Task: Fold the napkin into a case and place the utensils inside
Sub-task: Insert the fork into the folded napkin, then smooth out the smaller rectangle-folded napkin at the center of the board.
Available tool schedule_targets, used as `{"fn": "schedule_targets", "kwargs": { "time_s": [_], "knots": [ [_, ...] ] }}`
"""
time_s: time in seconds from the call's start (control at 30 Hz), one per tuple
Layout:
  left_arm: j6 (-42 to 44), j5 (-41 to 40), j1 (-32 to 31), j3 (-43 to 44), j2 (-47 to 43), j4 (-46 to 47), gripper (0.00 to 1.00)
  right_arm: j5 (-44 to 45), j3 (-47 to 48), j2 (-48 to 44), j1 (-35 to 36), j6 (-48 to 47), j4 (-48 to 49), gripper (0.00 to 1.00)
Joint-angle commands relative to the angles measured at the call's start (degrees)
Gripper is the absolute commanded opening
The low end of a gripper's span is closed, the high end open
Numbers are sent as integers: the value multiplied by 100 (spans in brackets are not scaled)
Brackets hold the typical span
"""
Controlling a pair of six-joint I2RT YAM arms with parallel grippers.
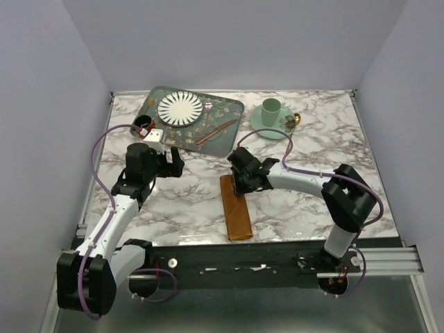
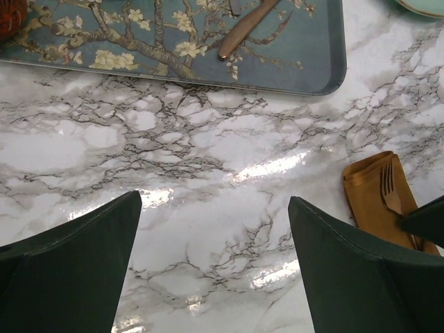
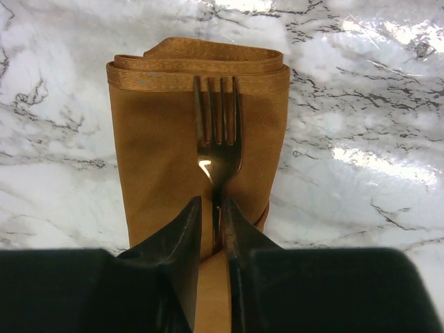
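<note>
Rust-orange case (image 1: 236, 208): we see it folded long & narrow, flat on the marble table (image 1: 312, 208) near centre, w/ one short end toward the arm bases. In the R wrist view its far end shows stacked cloth layers.
Fork (image 3: 218, 139): copper-gold, lying lengthwise on the case's top face. Tines point to the far folded end, tips just short of the edge. The handle runs back btwn the R fingers & is hidden behind them.
R gripper (image 3: 214, 208): low over the case's far part. Fingers (image 3: 184, 236) sit close together w/ the fork's stem in the slim gap. We can't tell if the pads press the metal or stand just off it.
L gripper (image 2: 215, 201): fingers (image 2: 83, 257) spread wide w/ nothing btwn them, over bare marble left of the case & well apart from it.
Tray (image 1: 229, 111): blue-green w/ a blossom pattern, at the far left of the table. It holds a white striped plate (image 1: 180, 108) & a slim copper utensil (image 1: 216, 132) lying at an angle near its right end.
Cup (image 1: 270, 109): mint green, upright on a matching saucer (image 1: 267, 130) just right of the tray.
</note>
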Motion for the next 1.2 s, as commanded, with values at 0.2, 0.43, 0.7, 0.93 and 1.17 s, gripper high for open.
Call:
{"fn": "schedule_targets", "kwargs": {
  "time_s": [0.2,0.43,0.7,0.93,1.17],
  "knots": [
    [160,5,-8,-5,-59,87,99,173,176,-242,49,-118,-235,45],
    [301,163,-17,180,11,25,99,411,1125,-277,-223,-891,-771,50],
    [354,329,-16,452,450,51,99,-98,1197,-348,-1155,-1849,-833,48],
    [538,1366,-446,908,1241,-124,91,-1206,1329,143,-1287,-2289,-1079,40],
    [153,2605,-1017,1691,2742,-836,51,-1890,1338,320,-1551,-2518,-1281,41]
  ]
}}
